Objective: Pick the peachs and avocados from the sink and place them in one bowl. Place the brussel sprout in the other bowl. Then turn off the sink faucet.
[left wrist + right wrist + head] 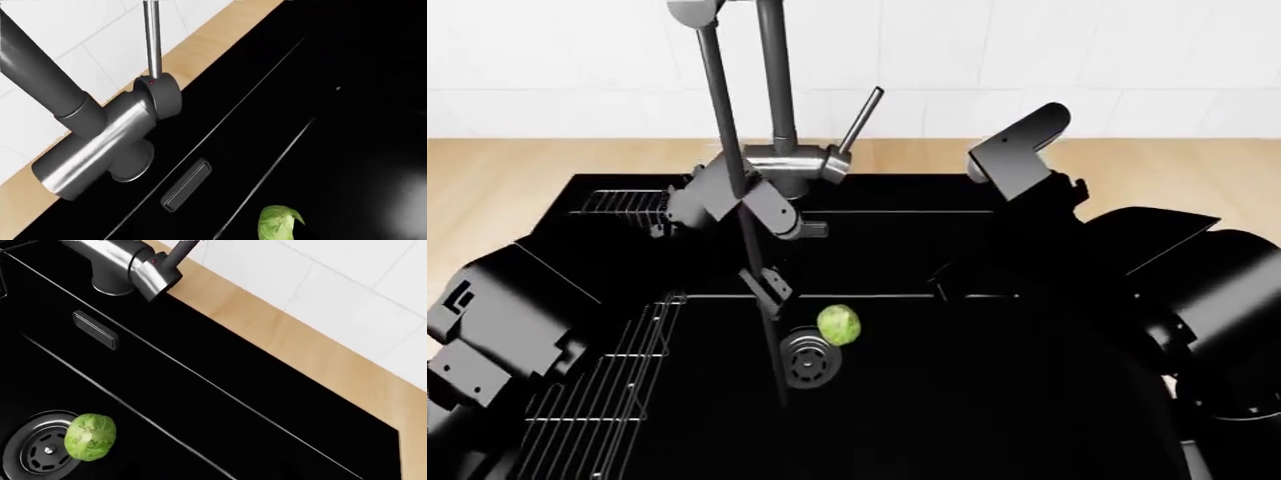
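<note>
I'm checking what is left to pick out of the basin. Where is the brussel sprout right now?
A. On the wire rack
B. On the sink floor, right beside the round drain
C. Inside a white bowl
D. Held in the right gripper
B: the brussel sprout lies on the black floor of the sink, beside the round drain; the right wrist view shows it at the drain's rim, with no gripper on it.
</note>
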### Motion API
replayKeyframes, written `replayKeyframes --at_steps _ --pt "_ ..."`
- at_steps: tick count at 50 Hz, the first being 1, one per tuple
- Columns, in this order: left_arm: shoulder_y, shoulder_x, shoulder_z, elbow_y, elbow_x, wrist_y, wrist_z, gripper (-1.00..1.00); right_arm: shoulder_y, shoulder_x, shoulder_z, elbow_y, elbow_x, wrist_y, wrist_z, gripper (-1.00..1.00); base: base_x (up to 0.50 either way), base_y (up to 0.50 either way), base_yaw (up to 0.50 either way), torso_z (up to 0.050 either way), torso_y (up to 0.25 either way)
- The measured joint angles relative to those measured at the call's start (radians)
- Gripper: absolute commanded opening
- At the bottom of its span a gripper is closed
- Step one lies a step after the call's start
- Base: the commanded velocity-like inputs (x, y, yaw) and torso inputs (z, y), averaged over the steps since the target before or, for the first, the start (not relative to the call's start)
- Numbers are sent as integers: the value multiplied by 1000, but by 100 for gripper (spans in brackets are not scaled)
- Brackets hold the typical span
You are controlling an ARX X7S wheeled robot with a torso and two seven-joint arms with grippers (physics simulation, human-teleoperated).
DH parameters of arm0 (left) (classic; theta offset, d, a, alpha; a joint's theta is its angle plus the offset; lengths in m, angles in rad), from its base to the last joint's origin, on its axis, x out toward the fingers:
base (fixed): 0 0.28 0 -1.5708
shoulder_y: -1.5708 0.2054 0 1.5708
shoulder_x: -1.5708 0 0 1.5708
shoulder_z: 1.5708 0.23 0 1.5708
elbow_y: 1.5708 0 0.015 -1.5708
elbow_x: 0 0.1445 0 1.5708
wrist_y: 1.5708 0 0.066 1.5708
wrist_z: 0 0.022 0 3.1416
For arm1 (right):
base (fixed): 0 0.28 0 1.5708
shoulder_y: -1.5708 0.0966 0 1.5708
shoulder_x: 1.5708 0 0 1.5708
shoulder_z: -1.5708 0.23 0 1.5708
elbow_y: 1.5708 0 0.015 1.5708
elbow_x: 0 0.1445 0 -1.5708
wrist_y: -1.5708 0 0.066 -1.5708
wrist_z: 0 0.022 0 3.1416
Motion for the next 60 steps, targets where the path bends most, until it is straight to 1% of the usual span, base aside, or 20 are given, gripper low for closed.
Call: replayKeyframes --at_steps 7,17,27,41,49,60 --pt "1 -17 25 32 -1 -13 20 100 7 9 12 -27 10 19 8 100 0 0 0 0 -247" --pt "-29 -13 77 37 23 -24 45 100 25 18 33 -59 25 37 14 100 0 0 0 0 0" --pt "-72 25 150 -18 66 -18 78 100 44 25 50 -86 40 57 20 100 0 0 0 0 0" --pt "-108 70 229 -73 78 -21 151 100 50 30 67 -105 55 69 31 100 0 0 0 0 0" --pt "-118 92 254 -110 86 -7 172 100 45 33 77 -109 61 67 38 100 0 0 0 0 0" --pt "-133 143 267 -227 116 30 164 100 34 38 88 -116 72 64 44 100 0 0 0 0 0"
